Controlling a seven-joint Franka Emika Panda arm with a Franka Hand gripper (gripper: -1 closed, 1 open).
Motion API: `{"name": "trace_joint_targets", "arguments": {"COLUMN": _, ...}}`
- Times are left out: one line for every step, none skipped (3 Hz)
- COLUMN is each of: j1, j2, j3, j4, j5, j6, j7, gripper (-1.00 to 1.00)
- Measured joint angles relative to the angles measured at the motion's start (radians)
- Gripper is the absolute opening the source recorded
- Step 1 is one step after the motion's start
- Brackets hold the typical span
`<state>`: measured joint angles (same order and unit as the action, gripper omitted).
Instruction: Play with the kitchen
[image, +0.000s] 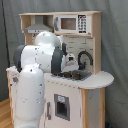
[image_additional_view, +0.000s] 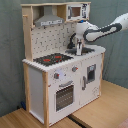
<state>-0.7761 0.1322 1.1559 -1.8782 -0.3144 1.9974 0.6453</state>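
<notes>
The tall toy kitchen of white panels and pale wood (image_additional_view: 60, 75) stood on a light wooden floor (image_additional_view: 107, 107) before a grey-green curtain (image_additional_view: 10, 50), filling the middle of both exterior views. In the second exterior view its black hob with red rings (image_additional_view: 51, 59) lay toward the second exterior view's left on the counter, with the grey sink (image_additional_view: 85, 50) toward the right, an oven door with a window (image_additional_view: 64, 95) below and a small microwave (image_additional_view: 76, 11) on the top shelf beside a grey hood (image_additional_view: 49, 20). The white Franka arm (image_additional_view: 107, 29) reached in from the second exterior view's right, and its white gripper (image_additional_view: 79, 48) hung over the sink, close by the curved black tap (image: 85, 57). Whether its fingers were apart or together could not be told. In the first exterior view the arm's bulky white links (image: 37, 65) hid the hob side of the counter.
</notes>
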Motion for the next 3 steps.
{"name": "trace_joint_targets", "arguments": {"j1": 0.000, "j2": 0.000, "j3": 0.000, "j4": 0.000, "j5": 0.000, "j6": 0.000, "j7": 0.000, "gripper": -1.00}}
{"name": "trace_joint_targets", "arguments": {"j1": 0.016, "j2": -0.039, "j3": 0.026, "j4": 0.067, "j5": -0.002, "j6": -0.061, "j7": -0.006, "gripper": -1.00}}
{"name": "trace_joint_targets", "arguments": {"j1": 0.017, "j2": -0.071, "j3": 0.063, "j4": 0.148, "j5": -0.001, "j6": -0.093, "j7": -0.008, "gripper": -1.00}}
